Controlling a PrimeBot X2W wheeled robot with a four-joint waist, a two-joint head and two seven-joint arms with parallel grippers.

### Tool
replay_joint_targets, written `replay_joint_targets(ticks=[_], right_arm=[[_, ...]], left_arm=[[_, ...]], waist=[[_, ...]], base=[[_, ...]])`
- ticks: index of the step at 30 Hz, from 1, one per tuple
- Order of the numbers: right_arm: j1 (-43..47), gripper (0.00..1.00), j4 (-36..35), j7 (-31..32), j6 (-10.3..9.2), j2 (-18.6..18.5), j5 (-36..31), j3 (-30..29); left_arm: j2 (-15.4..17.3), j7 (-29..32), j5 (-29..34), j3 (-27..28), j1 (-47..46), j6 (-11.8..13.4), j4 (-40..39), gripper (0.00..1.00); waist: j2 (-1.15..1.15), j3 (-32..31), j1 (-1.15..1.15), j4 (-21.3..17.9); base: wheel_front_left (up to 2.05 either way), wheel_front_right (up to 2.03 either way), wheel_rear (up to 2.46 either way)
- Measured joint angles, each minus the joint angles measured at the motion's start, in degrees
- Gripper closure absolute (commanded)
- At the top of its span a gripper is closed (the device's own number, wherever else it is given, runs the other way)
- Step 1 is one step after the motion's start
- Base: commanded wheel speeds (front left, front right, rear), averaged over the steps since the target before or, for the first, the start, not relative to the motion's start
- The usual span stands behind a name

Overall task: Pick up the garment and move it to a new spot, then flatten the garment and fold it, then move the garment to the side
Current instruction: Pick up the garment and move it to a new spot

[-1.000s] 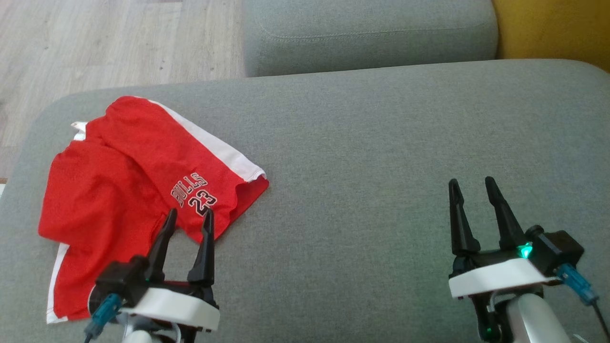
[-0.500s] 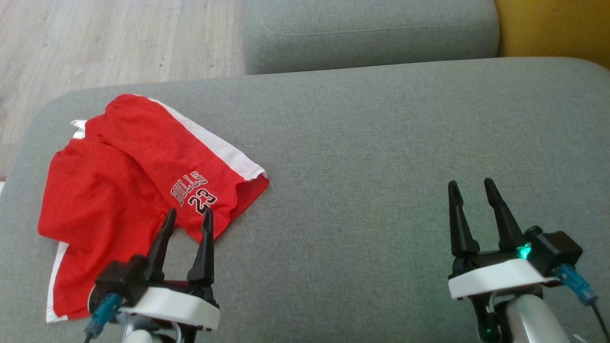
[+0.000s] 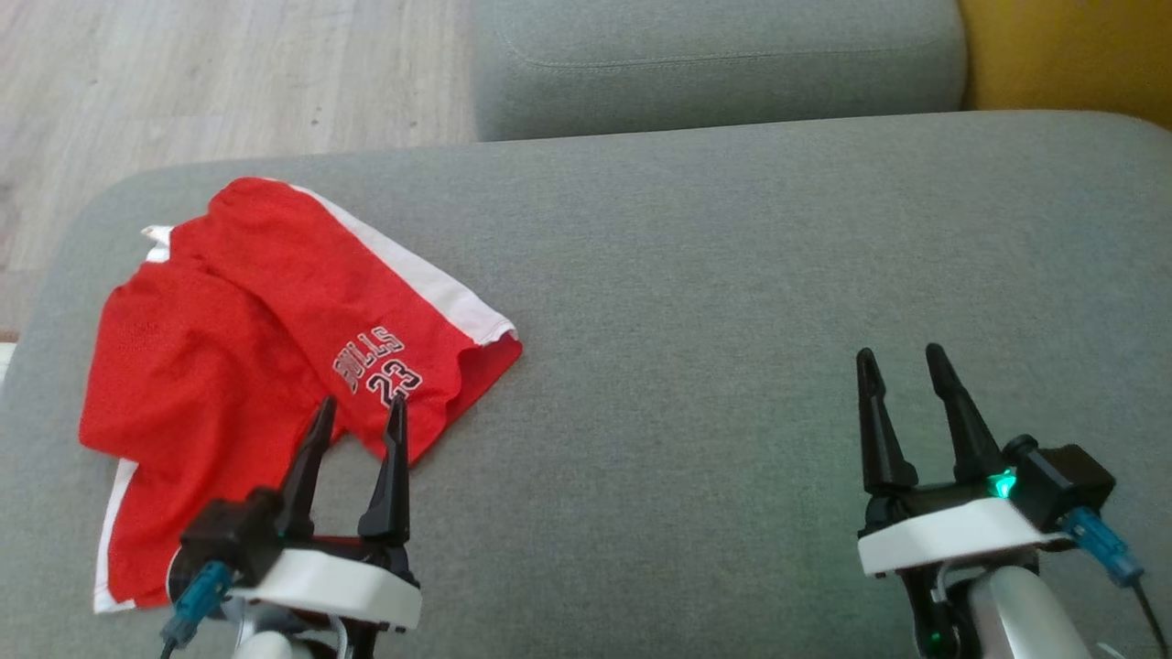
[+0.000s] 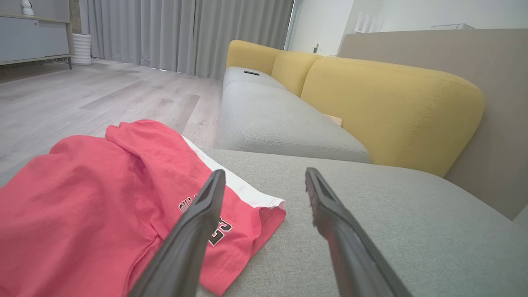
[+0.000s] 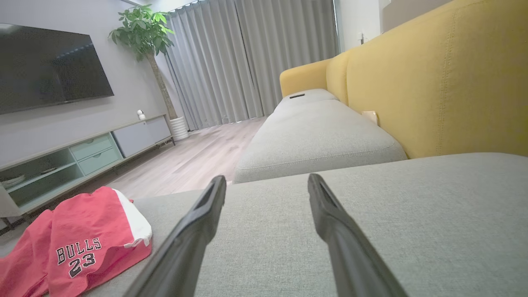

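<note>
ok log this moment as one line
stage: before pickup | left gripper: open, tips at near hem of red shorts | right gripper: open, over grey cushion | red shorts: rumpled, not held

Inspector A: Item one, the garment (image 3: 229,311): red cloth, fine mesh knit, matt; its white band looks smoother; the lettering is printed flat.
Inspector B: Noted; the seat cushion (image 3: 732,320)?
Inspector A: Grey woven cloth, coarse grain, matt; the backrest (image 4: 392,107) is yellow cloth of like weave, with stitched seams.
Inspector B: And the floor (image 3: 183,73)?
Inspector A: Pale wood-grain planks; smooth, low sheen.
Inspector B: The left gripper (image 3: 362,403) and right gripper (image 3: 898,353)?
Inspector A: The fingers (image 3: 961,421) are dark, matt, plastic by the look; the housings (image 3: 952,535) are white, smooth, faintly glossy.
</note>
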Motion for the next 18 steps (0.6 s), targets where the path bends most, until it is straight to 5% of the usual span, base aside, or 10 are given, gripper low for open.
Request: replay_joint_targets(ticks=[18], right_arm=[[0.0,0.0,0.0,-0.1,0.0,0.0,0.1,3.7]], left_arm=[[-0.1,0.0,-0.3,1.8,-0.1,1.2,0.1,0.0]], waist=[[0.0,0.1,0.0,8.1]], base=[[0.0,0.0,0.0]])
